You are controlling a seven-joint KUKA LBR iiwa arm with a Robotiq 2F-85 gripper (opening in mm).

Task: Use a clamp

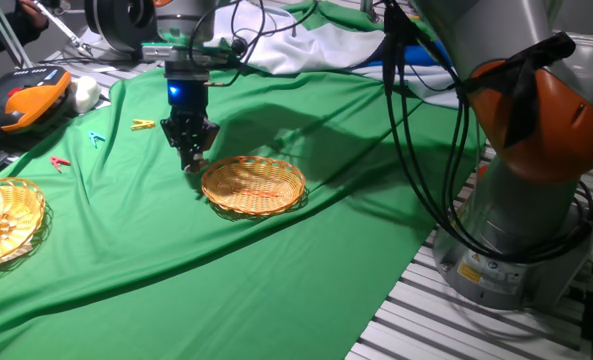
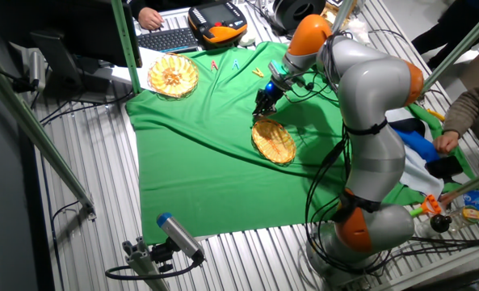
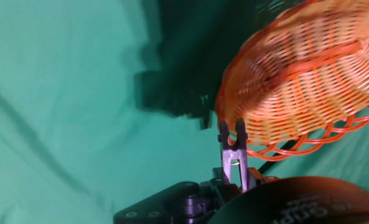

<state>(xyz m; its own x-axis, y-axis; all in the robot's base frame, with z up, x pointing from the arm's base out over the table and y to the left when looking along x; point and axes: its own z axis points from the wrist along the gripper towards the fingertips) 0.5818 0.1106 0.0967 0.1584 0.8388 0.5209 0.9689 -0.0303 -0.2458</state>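
Clamp point(image 3: 233, 155): held pinched in the closed jaws, its open tips set against the wicker basket point(image 3: 308, 81) rim just ahead. Judged part-done: clamp picked up; clipping onto rim outstanding.

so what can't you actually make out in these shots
- Whether the clamp already bites the basket rim: the hand view shows its tips at the rim, contact unclear.
- The gripper fingers' grip: clamp too small in both fixed views.
- The far basket's contents: too small.

only partial text readable: "re Gripp" on the gripper
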